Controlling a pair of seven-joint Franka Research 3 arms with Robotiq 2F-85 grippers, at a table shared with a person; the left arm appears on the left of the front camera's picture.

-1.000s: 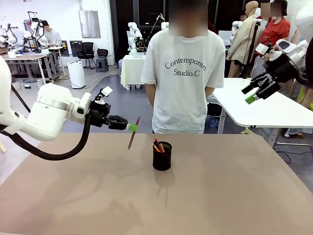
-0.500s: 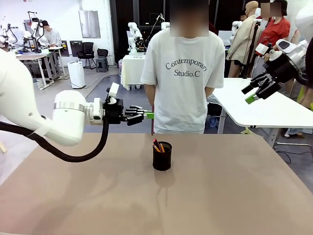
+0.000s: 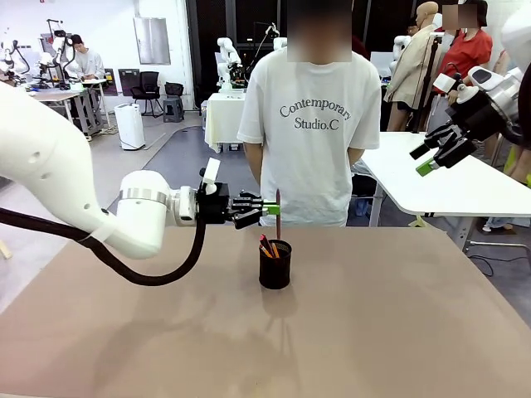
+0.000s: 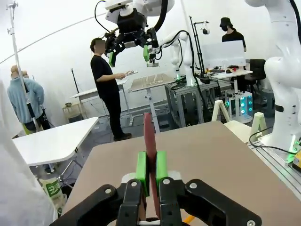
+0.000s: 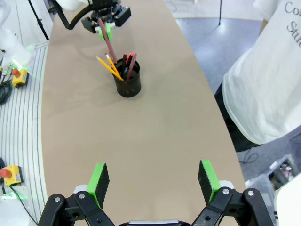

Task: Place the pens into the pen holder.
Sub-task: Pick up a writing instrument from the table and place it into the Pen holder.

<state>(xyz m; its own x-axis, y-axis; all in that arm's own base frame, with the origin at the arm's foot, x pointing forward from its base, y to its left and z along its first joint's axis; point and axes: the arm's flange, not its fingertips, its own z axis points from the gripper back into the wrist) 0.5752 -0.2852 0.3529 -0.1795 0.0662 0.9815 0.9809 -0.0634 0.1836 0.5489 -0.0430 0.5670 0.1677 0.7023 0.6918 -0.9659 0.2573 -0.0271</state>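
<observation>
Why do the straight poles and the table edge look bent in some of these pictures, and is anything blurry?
Left wrist view: the wide-angle lens bows the poles; the reddish-brown pen in the left pincer looks sharp. Right wrist view: the table edges curve likewise. Front view: lines stay straight; soft shadows lie around the pen holder.

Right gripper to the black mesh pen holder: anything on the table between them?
Nothing; in the right wrist view, bare tan tabletop runs from right gripper to pen holder.
</observation>
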